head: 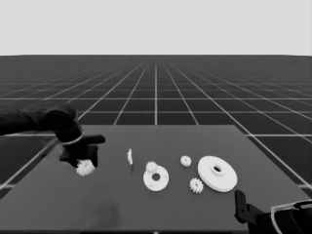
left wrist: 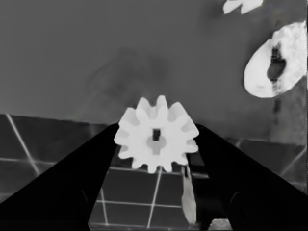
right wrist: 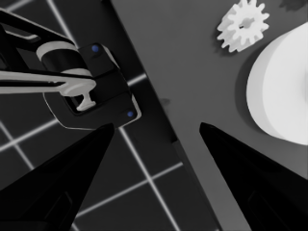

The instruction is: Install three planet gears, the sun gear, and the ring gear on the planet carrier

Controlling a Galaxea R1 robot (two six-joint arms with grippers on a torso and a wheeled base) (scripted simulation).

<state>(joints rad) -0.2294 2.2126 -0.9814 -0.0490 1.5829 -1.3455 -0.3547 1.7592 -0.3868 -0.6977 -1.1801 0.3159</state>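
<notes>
My left gripper point(head: 84, 163) hangs over the table's left part, shut on a small toothed planet gear point(head: 85, 167) that fills the gap between its fingers point(left wrist: 156, 140). The smaller round part point(head: 156, 179), the planet carrier, lies mid-table and also shows in the left wrist view point(left wrist: 274, 67). A gear point(head: 151, 166) rests on its far-left rim. Two more gears point(head: 185, 161) point(head: 196, 185) lie loose beside the larger round part point(head: 217, 173), the ring gear. My right gripper point(head: 240, 204) waits open at the lower right corner.
A thin white piece point(head: 130, 156) stands between my left gripper and the smaller round part. The right wrist view shows the table's edge, a gear point(right wrist: 243, 24), the larger round part's edge point(right wrist: 284, 91) and dark machinery point(right wrist: 91, 91) past the table edge.
</notes>
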